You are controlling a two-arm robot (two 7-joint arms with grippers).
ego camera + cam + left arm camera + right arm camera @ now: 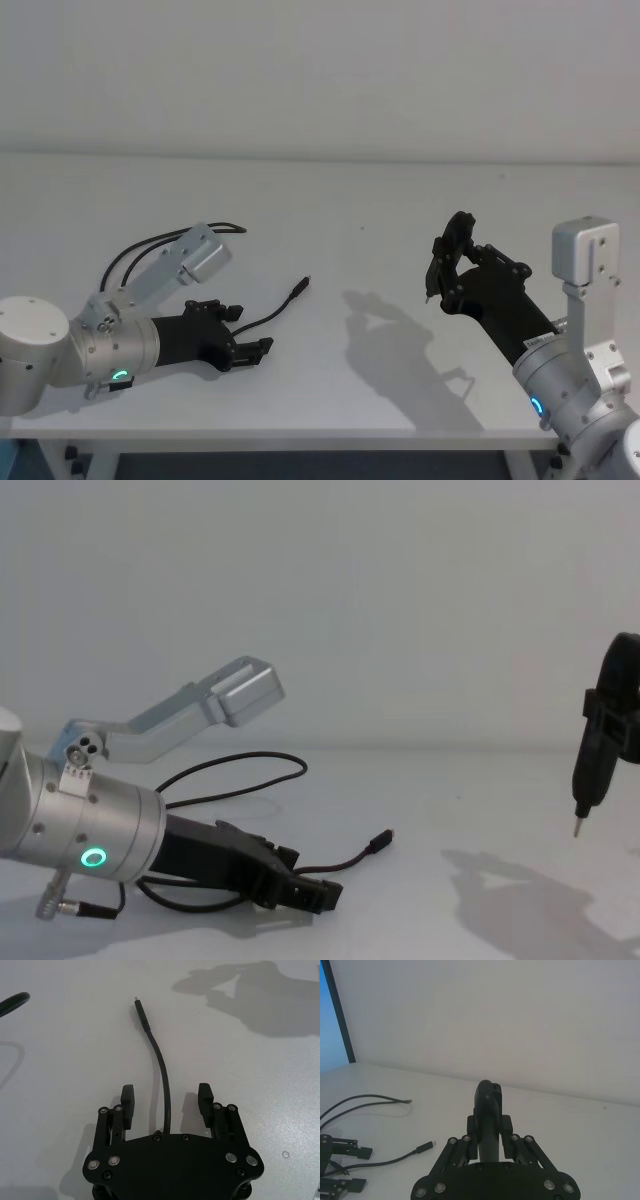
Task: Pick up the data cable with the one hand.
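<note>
Thin black data cable (161, 1062), small plug at its far end, curves over the white table (60, 1060) between the left gripper (166, 1094) jaws, which are apart. Right gripper (487, 1092) is raised, jaws closed on a black pen-like tool.

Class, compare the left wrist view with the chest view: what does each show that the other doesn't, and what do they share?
Left wrist view: the data cable runs between the left hand's open fingers, its metal tip beyond them. Chest view: the green ring on the left wrist, and the right hand raised above the table. Both: the left hand low over the cable.
</note>
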